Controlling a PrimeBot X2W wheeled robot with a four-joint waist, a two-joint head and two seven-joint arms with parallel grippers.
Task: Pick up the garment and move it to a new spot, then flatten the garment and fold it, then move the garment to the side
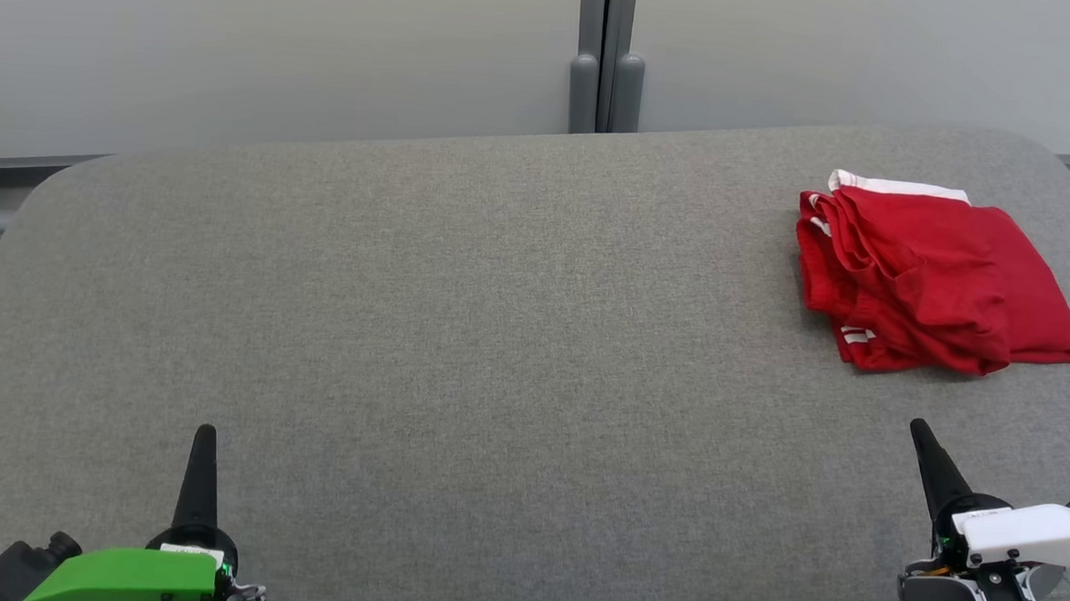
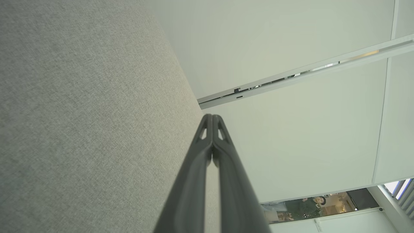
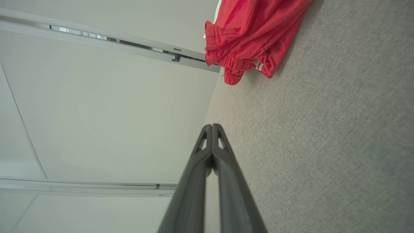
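A red garment [image 1: 935, 276] with white trim lies folded in a compact stack at the far right of the grey fabric surface [image 1: 460, 333]. The right wrist view shows the garment [image 3: 252, 35] ahead of the fingers, its elastic hem toward me. My right gripper [image 1: 920, 432] stands shut and empty near the front right, well short of the garment. At the front left my left gripper [image 1: 206, 433] is also shut and empty, far from the garment. In both wrist views the fingers are pressed together: left gripper [image 2: 212, 116], right gripper [image 3: 212, 126].
Pale wall panels [image 1: 283, 40] stand behind the surface, with a grey vertical post [image 1: 608, 57] between them. The surface's rounded far edge [image 1: 323, 147] runs just before the wall. A person [image 2: 318, 200] shows in a distant opening in the left wrist view.
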